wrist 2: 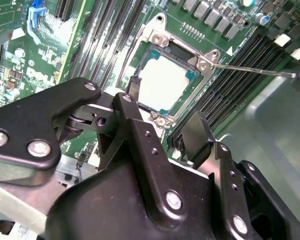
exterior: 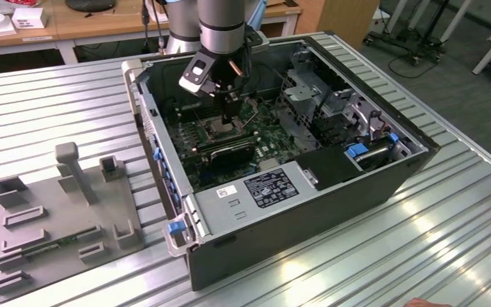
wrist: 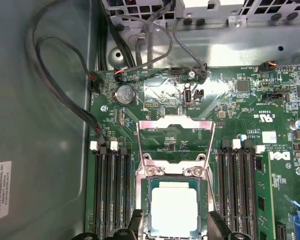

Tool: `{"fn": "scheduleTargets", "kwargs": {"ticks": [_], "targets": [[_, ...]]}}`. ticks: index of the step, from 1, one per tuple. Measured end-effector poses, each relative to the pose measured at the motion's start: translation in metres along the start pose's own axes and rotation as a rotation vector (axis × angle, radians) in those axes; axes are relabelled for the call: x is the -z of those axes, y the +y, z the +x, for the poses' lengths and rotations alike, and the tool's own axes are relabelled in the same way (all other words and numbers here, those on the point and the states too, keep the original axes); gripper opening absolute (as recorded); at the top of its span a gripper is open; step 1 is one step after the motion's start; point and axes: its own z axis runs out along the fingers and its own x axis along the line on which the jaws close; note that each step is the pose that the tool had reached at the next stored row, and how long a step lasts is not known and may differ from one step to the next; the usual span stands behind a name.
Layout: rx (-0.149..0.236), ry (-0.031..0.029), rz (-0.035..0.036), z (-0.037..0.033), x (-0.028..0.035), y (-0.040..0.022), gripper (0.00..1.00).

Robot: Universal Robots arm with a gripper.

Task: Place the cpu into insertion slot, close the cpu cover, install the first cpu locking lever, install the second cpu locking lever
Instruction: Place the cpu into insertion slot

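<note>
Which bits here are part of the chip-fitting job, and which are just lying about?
Job: cpu, lying in the insertion slot; cpu cover, hinged open; end effector, open, straddling the cpu.
Lying about: memory slots; black cables; grey fixture plate.

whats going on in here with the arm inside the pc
A robot arm is reaching into an open pc case. Its gripper hangs low over the slot, fingers open on either side of the cpu, which already lies in the slot. The cover is flipped open, and a lever sticks out to the side, looking unlatched.
</note>
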Motion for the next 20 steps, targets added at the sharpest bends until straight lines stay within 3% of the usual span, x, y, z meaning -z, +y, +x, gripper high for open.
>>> {"fn": "scheduleTargets", "kwargs": {"ticks": [2, 3, 10, 16, 20], "targets": [[-0.001, -0.0002, 0.0117, 0.0000, 0.0000, 0.0001, 0.61], [-0.001, -0.0003, 0.0126, 0.0000, 0.0000, 0.0000, 0.61], [-0.001, -0.0002, 0.0159, 0.0000, 0.0006, 0.0001, 0.61], [-0.001, -0.0003, 0.0159, 0.0003, 0.0089, 0.0007, 0.61], [-0.001, -0.0001, 0.0158, 0.0004, 0.0099, 0.0008, 0.61]]}}
